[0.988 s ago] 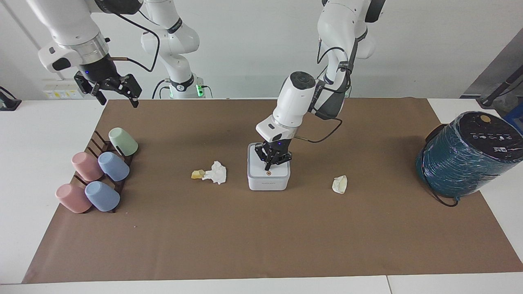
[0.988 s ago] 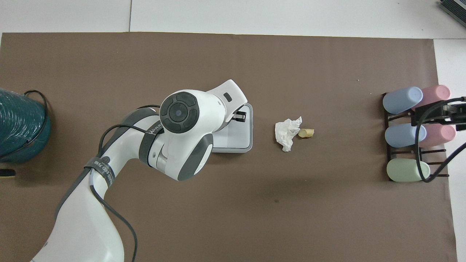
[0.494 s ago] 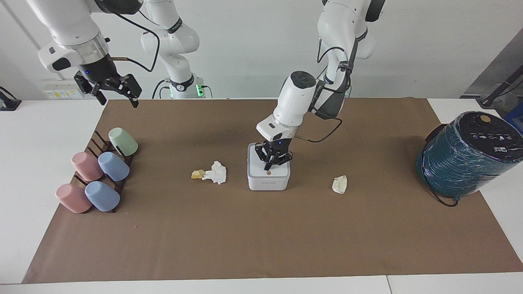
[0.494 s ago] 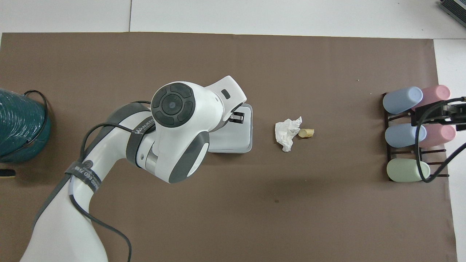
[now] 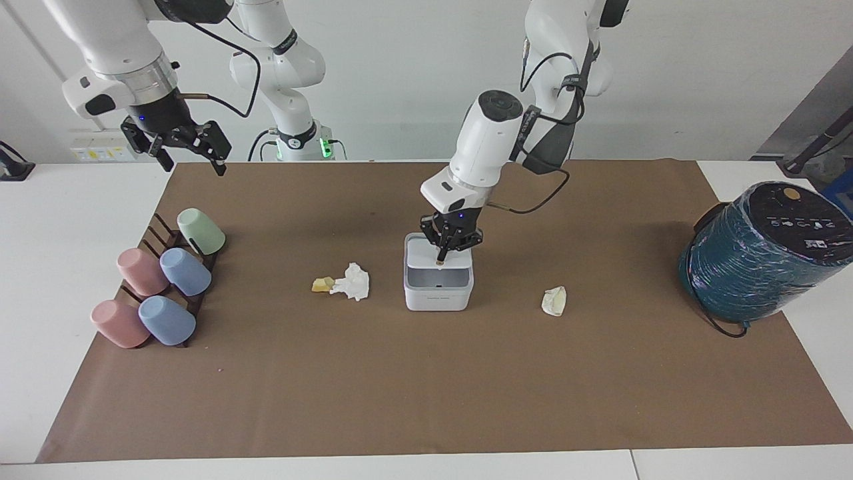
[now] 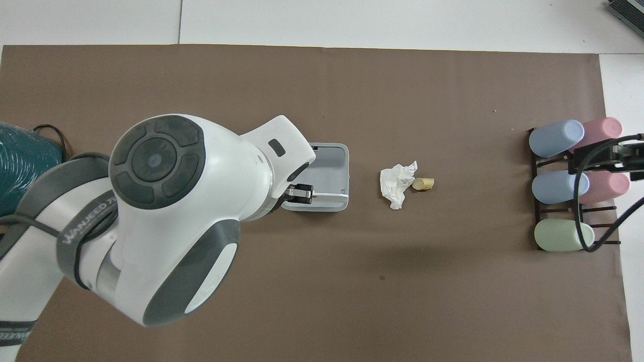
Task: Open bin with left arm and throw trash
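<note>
Now left gripper point(image 5: 441, 259) pinched shut on raised lid point(image 5: 430, 255) of white bin point(image 5: 438, 293) right below it, tissue wad point(image 5: 352, 281) and yellow scrap point(image 5: 322, 285) beside bin, paper wad point(image 5: 554, 301) toward left arm's end, right gripper point(image 5: 188, 157) wide open, waiting above cup rack point(image 5: 162, 230).

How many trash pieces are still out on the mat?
3: white tissue wad and yellow scrap touching, toward the right arm's end from the bin; cream wad toward the left arm's end.

A robotics lab. Two white robot arms point(image 5: 493, 143) stand at one edge of a white table point(image 5: 60, 267) covered by a brown paper sheet point(image 5: 426, 387). Plain white walls rise above that edge.
</note>
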You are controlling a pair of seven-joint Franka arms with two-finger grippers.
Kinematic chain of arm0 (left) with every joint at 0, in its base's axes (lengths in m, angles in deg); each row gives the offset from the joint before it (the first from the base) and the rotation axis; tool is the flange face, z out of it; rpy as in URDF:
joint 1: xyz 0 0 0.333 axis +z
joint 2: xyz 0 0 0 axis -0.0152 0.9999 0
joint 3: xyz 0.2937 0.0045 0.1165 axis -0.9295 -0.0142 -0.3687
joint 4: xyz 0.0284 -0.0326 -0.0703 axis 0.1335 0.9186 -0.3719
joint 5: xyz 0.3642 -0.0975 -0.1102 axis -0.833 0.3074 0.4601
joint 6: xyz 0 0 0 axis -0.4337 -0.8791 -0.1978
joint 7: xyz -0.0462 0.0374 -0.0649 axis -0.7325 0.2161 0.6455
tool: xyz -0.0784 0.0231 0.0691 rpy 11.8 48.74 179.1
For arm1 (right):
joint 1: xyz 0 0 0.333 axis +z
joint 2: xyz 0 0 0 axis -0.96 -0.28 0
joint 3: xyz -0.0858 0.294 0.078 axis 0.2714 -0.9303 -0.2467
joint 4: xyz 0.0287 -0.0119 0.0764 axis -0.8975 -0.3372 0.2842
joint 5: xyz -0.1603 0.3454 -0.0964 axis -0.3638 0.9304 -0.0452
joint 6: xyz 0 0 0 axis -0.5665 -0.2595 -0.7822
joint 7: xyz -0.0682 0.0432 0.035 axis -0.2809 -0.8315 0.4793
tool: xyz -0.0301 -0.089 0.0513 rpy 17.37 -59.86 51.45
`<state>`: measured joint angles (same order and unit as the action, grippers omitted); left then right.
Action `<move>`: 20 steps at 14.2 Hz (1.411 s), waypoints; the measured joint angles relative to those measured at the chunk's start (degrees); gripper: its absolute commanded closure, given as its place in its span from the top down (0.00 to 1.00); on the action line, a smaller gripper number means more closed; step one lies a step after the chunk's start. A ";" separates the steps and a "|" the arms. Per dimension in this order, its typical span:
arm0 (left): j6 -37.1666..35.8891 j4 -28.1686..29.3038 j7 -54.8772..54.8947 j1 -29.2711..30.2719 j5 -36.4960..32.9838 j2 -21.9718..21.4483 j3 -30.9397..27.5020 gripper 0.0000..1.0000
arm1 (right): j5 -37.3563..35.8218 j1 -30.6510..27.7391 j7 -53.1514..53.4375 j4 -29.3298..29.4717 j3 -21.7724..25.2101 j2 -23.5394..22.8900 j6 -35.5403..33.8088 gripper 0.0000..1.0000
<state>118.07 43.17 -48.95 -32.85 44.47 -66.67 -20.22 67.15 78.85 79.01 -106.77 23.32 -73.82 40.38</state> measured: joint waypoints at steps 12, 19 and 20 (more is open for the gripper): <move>1.66 7.81 -1.75 10.52 -0.89 -3.47 -0.77 1.00 | 0.00 0.00 0.00 0.00 0.00 0.00 0.00 1.00; 9.73 13.28 4.30 15.15 -4.36 -1.59 -0.85 1.00 | 0.00 0.00 0.00 0.00 0.00 0.00 0.00 1.00; 10.86 13.79 4.82 15.34 -5.09 -1.17 -0.87 1.00 | 0.00 0.00 0.00 0.00 0.00 0.00 0.00 1.00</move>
<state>128.93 56.95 -44.12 -17.51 39.38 -67.84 -21.09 67.15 78.85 79.01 -106.77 23.32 -73.82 40.38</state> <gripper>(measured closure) 0.000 0.000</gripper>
